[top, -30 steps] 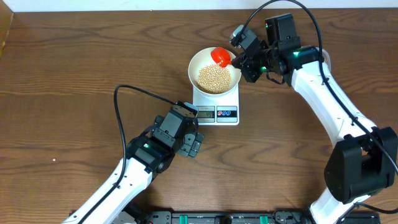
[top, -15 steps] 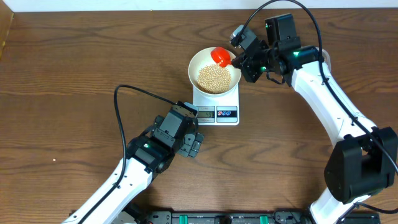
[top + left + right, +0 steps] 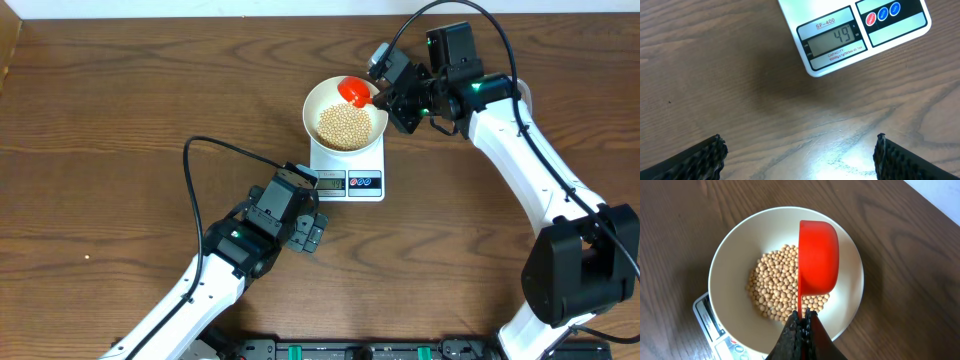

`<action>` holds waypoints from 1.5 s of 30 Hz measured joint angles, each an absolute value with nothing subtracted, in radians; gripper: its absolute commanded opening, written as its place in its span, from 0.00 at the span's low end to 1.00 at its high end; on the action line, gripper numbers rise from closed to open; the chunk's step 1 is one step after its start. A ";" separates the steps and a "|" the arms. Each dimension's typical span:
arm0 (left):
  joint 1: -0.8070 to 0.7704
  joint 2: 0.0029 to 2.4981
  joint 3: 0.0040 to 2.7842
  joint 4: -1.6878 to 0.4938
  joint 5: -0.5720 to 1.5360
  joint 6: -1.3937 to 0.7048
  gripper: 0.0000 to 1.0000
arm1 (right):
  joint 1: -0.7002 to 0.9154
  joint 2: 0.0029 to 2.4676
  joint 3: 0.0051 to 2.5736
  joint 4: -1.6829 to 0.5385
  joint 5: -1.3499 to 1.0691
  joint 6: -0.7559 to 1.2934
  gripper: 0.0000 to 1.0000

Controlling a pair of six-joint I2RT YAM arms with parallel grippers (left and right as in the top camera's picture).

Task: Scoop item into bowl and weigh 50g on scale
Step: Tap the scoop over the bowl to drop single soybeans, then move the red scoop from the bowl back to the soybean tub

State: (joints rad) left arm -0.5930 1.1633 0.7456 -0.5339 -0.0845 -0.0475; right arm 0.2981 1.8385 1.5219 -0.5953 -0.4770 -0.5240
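A mound of small, round, tan-yellow beans [image 3: 777,290] lay in the bottom of the glossy white bowl [image 3: 730,275]. The bowl stood on the flat white scale [image 3: 347,181] near the far middle of the dark wood-grain table [image 3: 120,100]. Seen from the left wrist, the scale's grey display [image 3: 832,41] read 49, beside round red and blue buttons.

The right gripper [image 3: 801,326] had its black fingers pinched tight on the thin handle of a smooth red plastic scoop [image 3: 817,260]. The scoop hung over the bowl's far side, turned on its side above the beans. Whether any beans were left in its cup could not be told.

The left gripper [image 3: 800,160] hung over bare wood just in front of the scale. Its ribbed black fingers [image 3: 690,160] were spread wide and held nothing.

Set against the overhead view from half a second before, little had changed. The scoop and right gripper stood still over the bowl. The left arm, the bowl and the scale were in the same places.
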 measured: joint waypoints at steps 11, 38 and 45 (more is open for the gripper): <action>-0.593 1.163 0.746 -0.534 -0.084 -0.047 0.96 | 0.298 1.839 1.522 -0.598 -0.477 -0.561 0.01; -0.593 1.163 0.746 -0.534 -0.084 -0.047 0.96 | 0.298 1.839 1.522 -0.585 -0.532 -0.499 0.01; -0.593 1.163 0.746 -0.534 -0.084 -0.047 0.96 | 0.298 1.839 1.522 -0.586 -0.546 -0.484 0.01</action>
